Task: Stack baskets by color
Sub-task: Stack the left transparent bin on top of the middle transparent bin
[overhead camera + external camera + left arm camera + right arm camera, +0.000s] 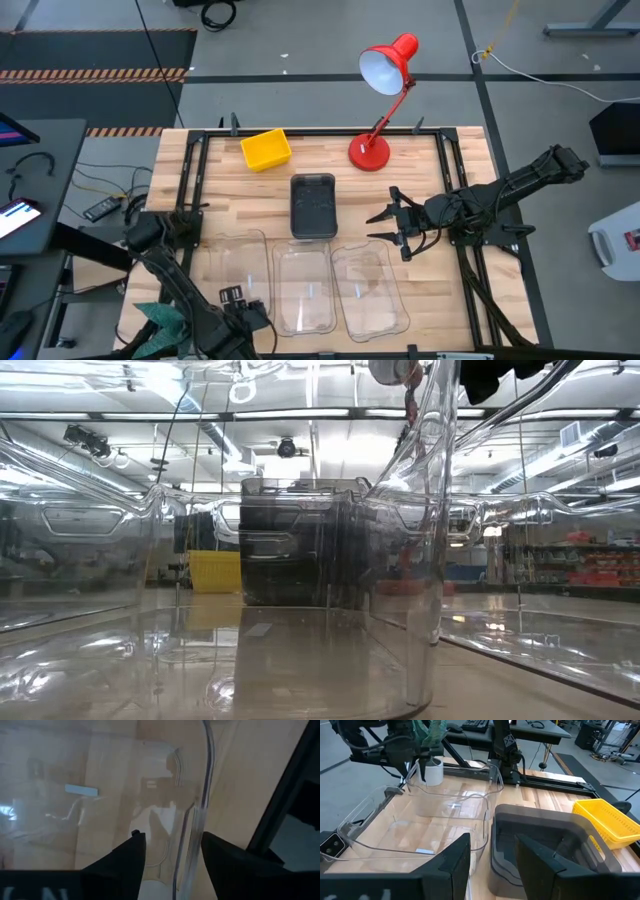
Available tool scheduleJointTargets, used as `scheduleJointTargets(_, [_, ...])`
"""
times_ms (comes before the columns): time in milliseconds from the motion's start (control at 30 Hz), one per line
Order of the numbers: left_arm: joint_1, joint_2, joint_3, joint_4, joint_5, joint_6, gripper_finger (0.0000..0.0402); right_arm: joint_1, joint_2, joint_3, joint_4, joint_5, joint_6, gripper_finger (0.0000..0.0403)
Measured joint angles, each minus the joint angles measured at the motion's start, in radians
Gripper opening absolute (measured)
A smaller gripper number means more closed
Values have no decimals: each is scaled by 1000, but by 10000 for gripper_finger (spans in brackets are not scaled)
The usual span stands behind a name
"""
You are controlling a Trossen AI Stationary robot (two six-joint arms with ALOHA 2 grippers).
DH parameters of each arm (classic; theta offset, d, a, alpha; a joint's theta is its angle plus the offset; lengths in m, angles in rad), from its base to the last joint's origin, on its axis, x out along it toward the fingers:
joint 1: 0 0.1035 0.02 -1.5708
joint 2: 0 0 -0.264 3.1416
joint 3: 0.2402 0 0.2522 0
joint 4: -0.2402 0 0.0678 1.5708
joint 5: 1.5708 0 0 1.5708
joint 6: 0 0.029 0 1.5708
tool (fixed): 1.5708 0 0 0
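Near the red lamp [385, 75] sat the grey baskets [313, 206], with the yellow baskets [266, 149] beside them and three clear baskets [305, 290] farther from it. They looked light, thin, slippery and a bit bendy, so a wall or rim seemed best to pinch. The left gripper [172, 857] stood open astride a clear wall. The right gripper [492, 855] hung open and empty by the grey ones.

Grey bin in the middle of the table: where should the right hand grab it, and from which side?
Grip the grey bin by its right long wall, coming in from the right, where the open right hand already waits. The bin sits upright with its mouth up, so one finger can drop inside the rim and one outside. That side looks free; the clear bins lie nearer the front edge.
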Motion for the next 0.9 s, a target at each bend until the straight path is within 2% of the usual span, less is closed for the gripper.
scheduleJointTargets(267, [5,16,0,-1,2,6,139,0,0,0,2,0,0,156])
scheduleJointTargets(533, [27,16,0,7,10,32,12,0,0,0,3,-1,2,156])
scheduleJointTargets(900, [52,-8,4,-69,34,45,4,0,0,0,3,-1,0,156])
